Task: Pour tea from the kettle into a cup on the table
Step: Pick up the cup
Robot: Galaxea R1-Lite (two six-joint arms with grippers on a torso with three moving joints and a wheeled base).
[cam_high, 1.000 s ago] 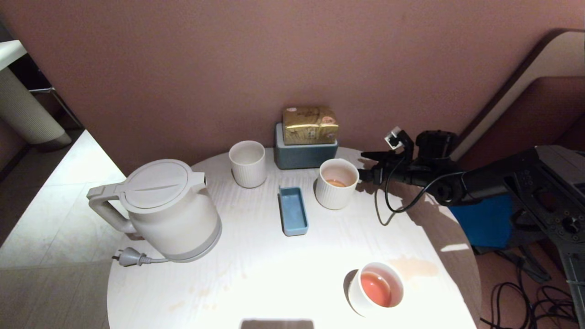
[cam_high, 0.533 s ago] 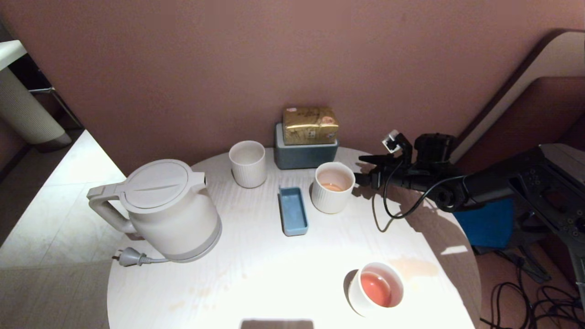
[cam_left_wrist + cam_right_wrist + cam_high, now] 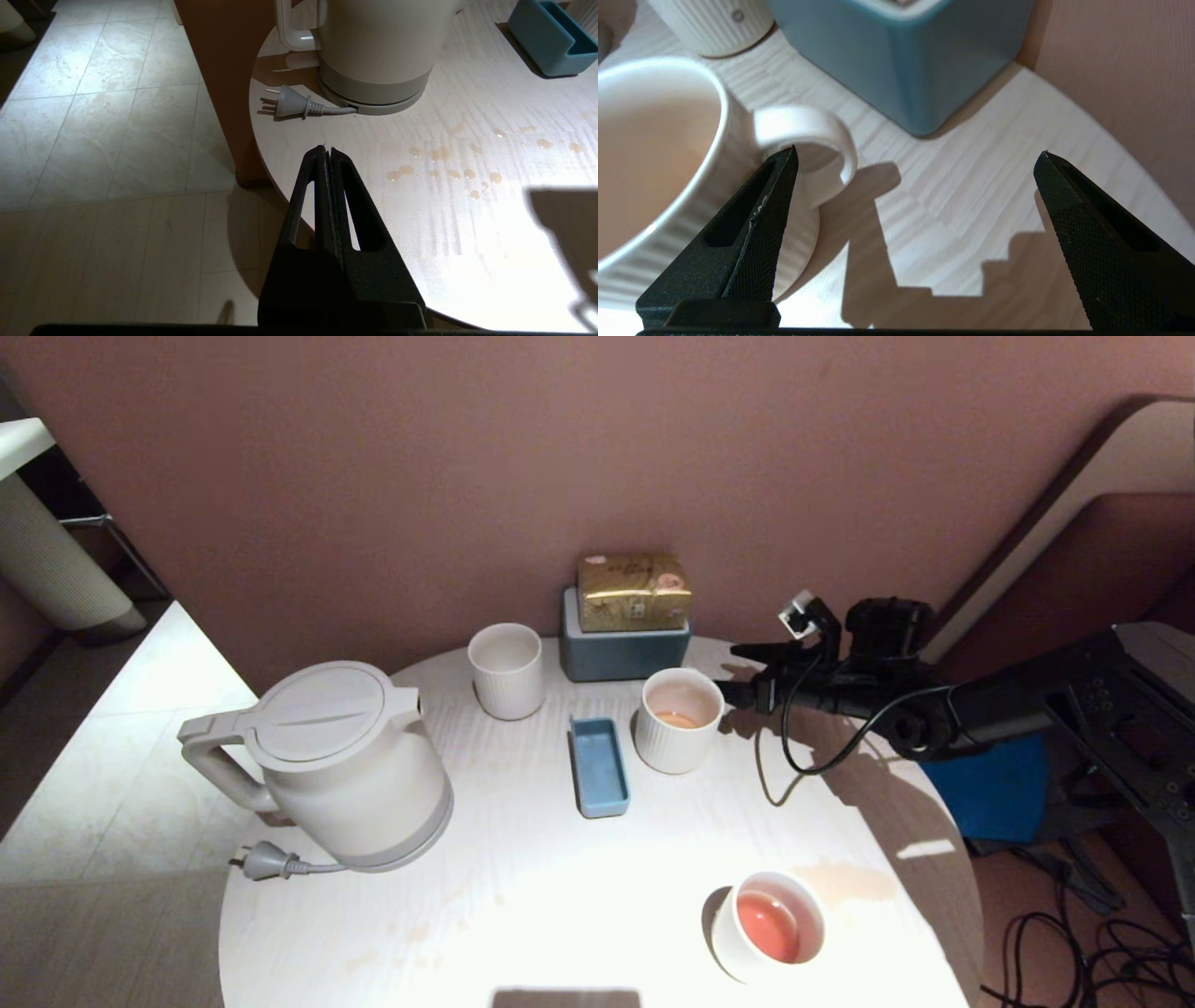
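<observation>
Right hand (image 3: 747,677) is spread wide at the 3 o'clock side of the cup (image 3: 679,719), one fingertip (image 3: 782,168) at its loop handle; the kettle (image 3: 345,761) sits at the table's (image 3: 523,896) 9 o'clock edge. Left hand (image 3: 327,154) is closed, empty, parked near the kettle's plug. Centre the handle between the fingers before closing, or it'll shove the cup sideways.
</observation>
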